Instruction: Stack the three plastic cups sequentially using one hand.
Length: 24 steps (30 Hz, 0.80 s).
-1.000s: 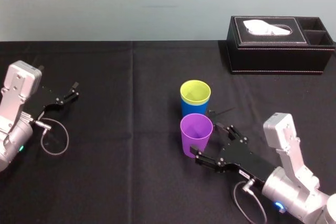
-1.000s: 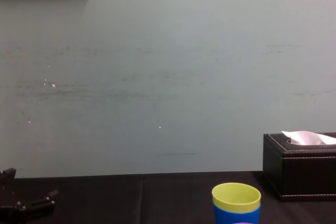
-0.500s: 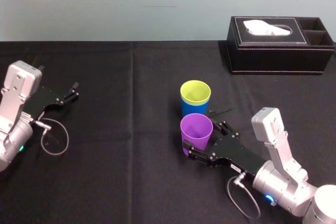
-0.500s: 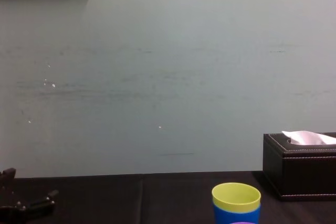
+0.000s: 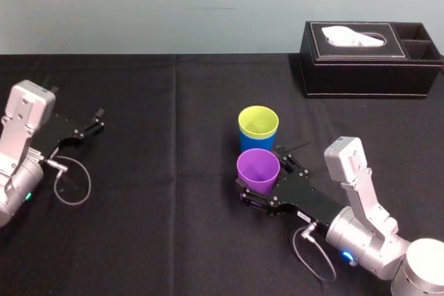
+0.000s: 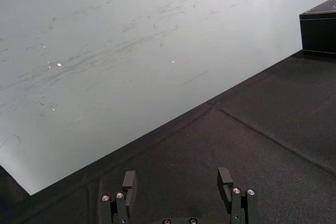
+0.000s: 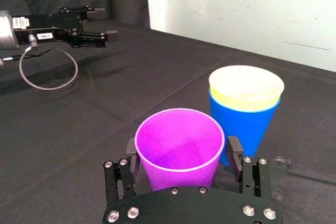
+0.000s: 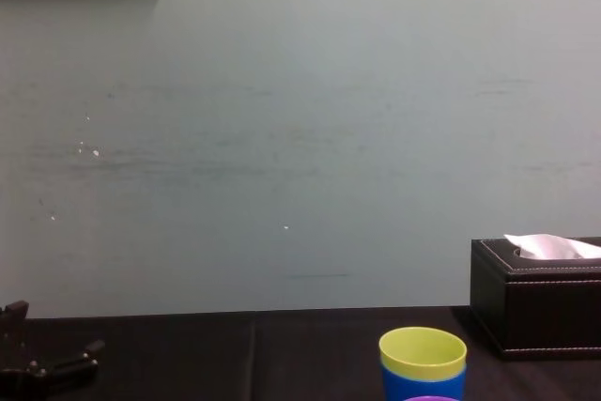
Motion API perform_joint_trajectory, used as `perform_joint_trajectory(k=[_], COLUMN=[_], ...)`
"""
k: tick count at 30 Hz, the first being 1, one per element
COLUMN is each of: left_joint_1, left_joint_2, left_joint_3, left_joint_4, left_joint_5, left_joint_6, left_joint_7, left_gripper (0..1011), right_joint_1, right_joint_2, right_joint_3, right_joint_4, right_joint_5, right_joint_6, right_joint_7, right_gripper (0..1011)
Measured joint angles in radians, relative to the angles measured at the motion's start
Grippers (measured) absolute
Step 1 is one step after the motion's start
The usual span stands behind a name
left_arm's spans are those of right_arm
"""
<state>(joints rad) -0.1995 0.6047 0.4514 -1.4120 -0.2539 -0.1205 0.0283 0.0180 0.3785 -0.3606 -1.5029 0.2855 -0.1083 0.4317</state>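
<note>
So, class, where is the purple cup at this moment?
In the head view the purple cup stands right of centre, just in front of the yellow-green cup nested in the blue cup, between the open fingers of the right gripper.

Cups, all plain, no pattern: purple cup (image 5: 258, 170), yellow-green cup (image 5: 258, 123), bright blue cup (image 5: 251, 146). Right gripper (image 7: 182, 151) and left gripper (image 6: 177, 178): black, with silver screw heads (image 7: 129, 212). Arm segments (image 5: 347, 164): grey-white. Label (image 7: 44, 36) on left gripper: white with dark print. Tissue box (image 5: 368, 67): black, white stitching along edges. Tissue (image 5: 354, 36): white. Table cover (image 5: 159, 227): black. Wall (image 5: 139, 5): pale grey-green, faintly streaked.
</note>
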Motion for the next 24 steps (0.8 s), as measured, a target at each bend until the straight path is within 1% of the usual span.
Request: perform_joint_trajectory(k=[16, 18, 19, 20, 22, 24], left_joint_1=[0.0, 0.0, 0.0, 0.0, 0.0, 0.0], left_joint_2=[0.0, 0.0, 0.0, 0.0, 0.0, 0.0], left_joint_3=[0.0, 0.0, 0.0, 0.0, 0.0, 0.0], left_joint_4=[0.0, 0.0, 0.0, 0.0, 0.0, 0.0], left_joint_5=[0.0, 0.0, 0.0, 0.0, 0.0, 0.0], left_joint_6=[0.0, 0.0, 0.0, 0.0, 0.0, 0.0], left_joint_7=[0.0, 0.0, 0.0, 0.0, 0.0, 0.0], left_gripper=[1011, 1012, 1011, 1012, 1011, 1011], right_joint_1=[0.003, 0.003, 0.003, 0.003, 0.003, 0.002], right_joint_2=[-0.006, -0.006, -0.006, -0.006, -0.006, -0.005], right_joint_3=[-0.008, -0.008, -0.008, -0.008, -0.008, -0.007], right_joint_4=[0.007, 0.007, 0.007, 0.007, 0.006, 0.006], right_joint_5=[0.012, 0.011, 0.011, 0.011, 0.011, 0.011], right_joint_6=[0.002, 0.002, 0.002, 0.002, 0.002, 0.002], right_joint_7=[0.011, 0.011, 0.01, 0.01, 0.01, 0.01], right_gripper=[993, 970, 934, 927, 862, 824])
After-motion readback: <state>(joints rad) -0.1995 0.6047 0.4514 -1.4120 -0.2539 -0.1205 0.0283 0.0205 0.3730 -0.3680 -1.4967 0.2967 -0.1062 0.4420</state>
